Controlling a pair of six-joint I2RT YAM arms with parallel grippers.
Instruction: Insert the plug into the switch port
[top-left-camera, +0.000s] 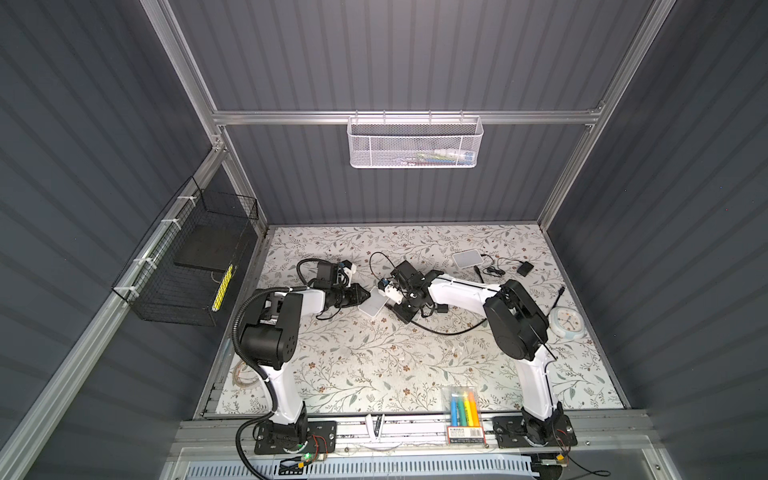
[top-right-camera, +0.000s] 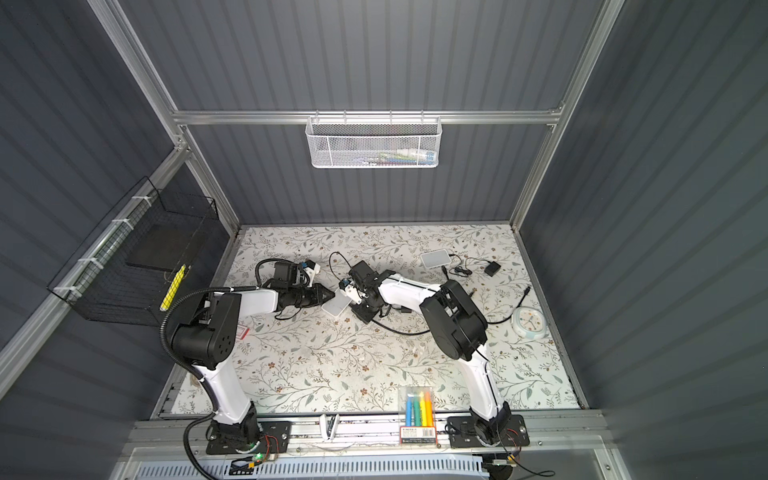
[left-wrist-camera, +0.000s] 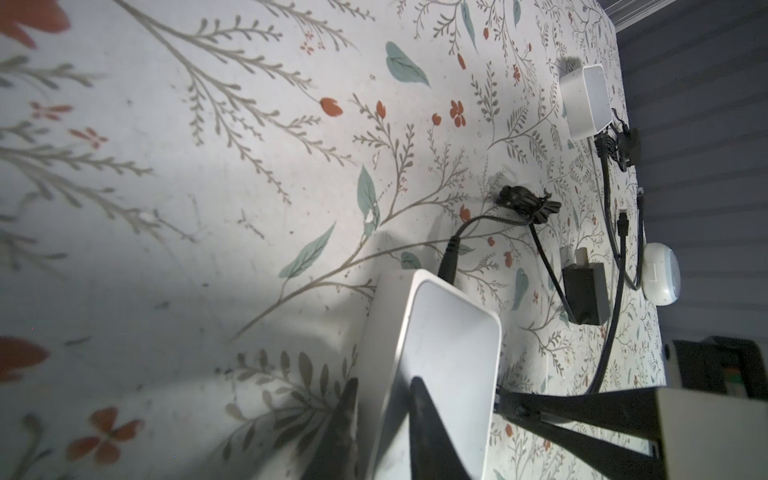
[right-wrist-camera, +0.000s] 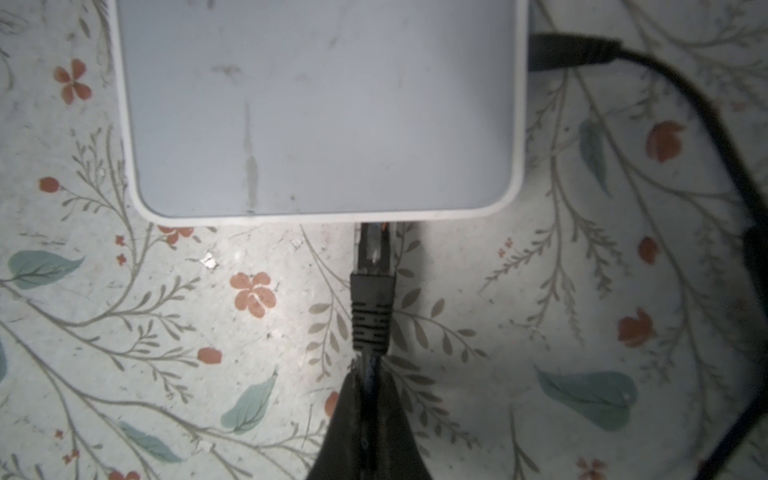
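On the left, the left gripper (top-left-camera: 367, 296) has its jaws closed on the near corner of the white network switch (top-left-camera: 372, 307). The left wrist view shows one finger under its bottom face and one on its top face. The switch is held just off the floral counter (right-wrist-camera: 124, 332), mid-counter between the two arms. If that hold is shallow, a push from the other side could slide or twist the light box and carry the port off line. At the switch's opposite edge sits the plug (right-wrist-camera: 374, 249), a clear-headed network connector with a ribbed black boot. Its tip is just under the rim, and most of its head is outside. The port itself is hidden beneath that rim, so I cannot tell whether the plug is squarely in its mouth. Further right, the right gripper (right-wrist-camera: 366, 386) has its jaws shut on the cable (right-wrist-camera: 370, 365) just behind the boot, not on the plug body. Pushing from there could let the cable bend, tilt the head and jam it against the port edge before the latch catches. At the far right, a black power lead (right-wrist-camera: 582, 48) enters the switch's side, and drag from it could also turn the box.
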